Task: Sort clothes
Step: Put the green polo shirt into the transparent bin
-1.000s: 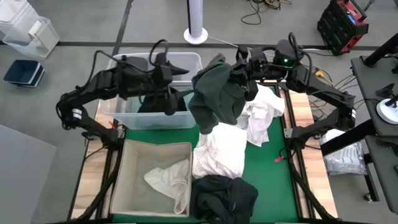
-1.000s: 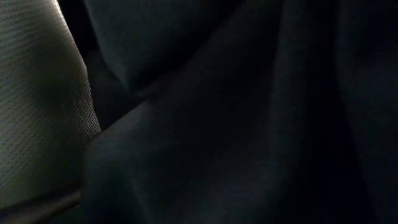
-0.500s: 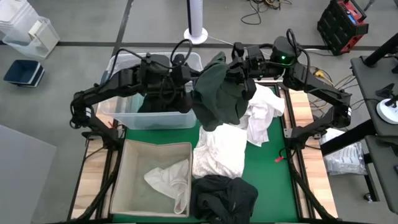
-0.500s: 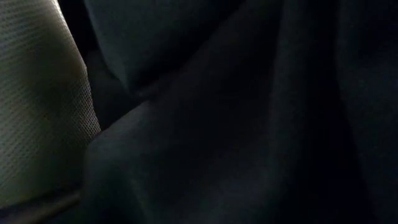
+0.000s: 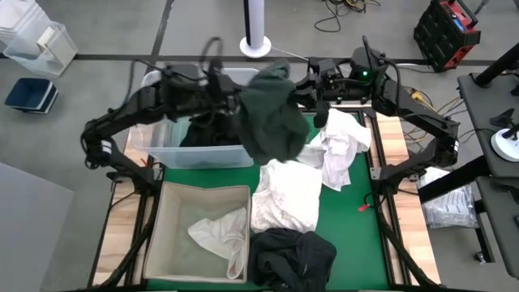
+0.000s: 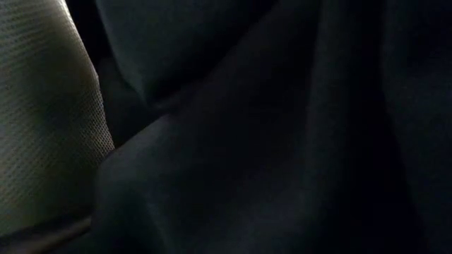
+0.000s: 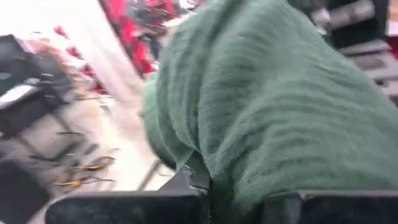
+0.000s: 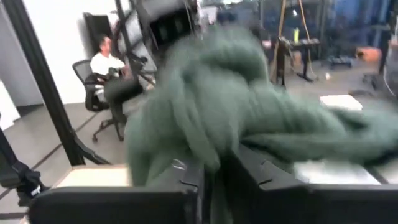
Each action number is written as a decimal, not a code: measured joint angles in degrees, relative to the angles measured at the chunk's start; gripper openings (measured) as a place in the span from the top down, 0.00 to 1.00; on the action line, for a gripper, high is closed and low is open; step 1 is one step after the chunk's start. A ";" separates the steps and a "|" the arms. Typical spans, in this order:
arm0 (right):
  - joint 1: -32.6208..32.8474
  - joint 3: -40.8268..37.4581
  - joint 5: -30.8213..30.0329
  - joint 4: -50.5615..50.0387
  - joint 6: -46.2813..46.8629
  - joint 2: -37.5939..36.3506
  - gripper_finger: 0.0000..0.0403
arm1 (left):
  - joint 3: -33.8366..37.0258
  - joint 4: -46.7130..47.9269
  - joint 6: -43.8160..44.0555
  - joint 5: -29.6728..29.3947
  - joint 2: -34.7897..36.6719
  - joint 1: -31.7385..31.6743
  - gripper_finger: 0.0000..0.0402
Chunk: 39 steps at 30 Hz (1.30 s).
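Note:
A dark green garment (image 5: pixel 272 113) hangs in the air over the table's far middle, between my two grippers. My left gripper (image 5: pixel 237 99) is at its left side and shut on it. My right gripper (image 5: pixel 312 83) is at its upper right, with green cloth (image 8: pixel 214 124) between its nearly closed fingers. The garment's lower part overlaps the right end of the clear tub (image 5: pixel 162 138). White clothes (image 5: pixel 288 195) and a black garment (image 5: pixel 292 253) lie on the green mat. The low view is filled by dark cloth (image 6: pixel 282 141). My left gripper pinches a bunched fold of the green garment (image 7: pixel 236 180) between its two fingers, coming level from the table's left. The cloth bulges out past the fingers and hangs below them, clear of the table. My right gripper has a bunch of the green cloth (image 8: pixel 214 165) between its two fingers, coming level from the table's right. Its fingers stand slightly apart around the cloth. The garment hangs clear of the table.
The clear tub holds dark clothes (image 5: pixel 207 134). A beige fabric bin (image 5: pixel 174 235) at the near left holds a white garment (image 5: pixel 219 235). More white cloth (image 5: pixel 342 146) lies under my right arm. Wooden strips (image 5: pixel 397 154) border the mat.
My left gripper has risen from over the tub, shifted slightly toward the far edge and taken hold of the green garment's left side. The garment has since swung toward the table's left, and its lower part now hangs over the tub's right end. My right gripper has drawn slightly toward the far edge.

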State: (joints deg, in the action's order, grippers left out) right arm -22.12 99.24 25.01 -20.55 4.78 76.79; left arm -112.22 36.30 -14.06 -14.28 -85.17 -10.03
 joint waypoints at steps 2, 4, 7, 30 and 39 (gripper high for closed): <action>-0.62 0.00 -0.03 -2.78 0.46 -0.45 0.84 | -1.58 0.74 -0.48 -2.55 1.04 -0.35 0.99; -1.06 0.00 -0.06 -5.46 0.94 -0.64 0.80 | -3.97 1.90 -1.11 -4.12 1.80 -0.78 0.99; -1.53 -0.09 -0.21 -9.22 0.78 -0.81 0.75 | -8.97 5.94 -3.62 -7.88 2.22 -1.48 0.99; -1.54 -0.11 -3.64 -16.22 0.19 -0.69 0.71 | -21.90 49.79 11.57 -15.93 -0.47 -14.00 0.99; -1.54 -0.11 -4.12 -17.80 0.17 -0.60 0.68 | -21.88 52.58 13.89 -14.94 -3.43 -14.35 0.98</action>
State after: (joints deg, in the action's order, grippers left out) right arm -23.66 99.13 20.89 -38.35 4.95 76.18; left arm -134.10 88.88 -0.17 -29.22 -88.61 -24.38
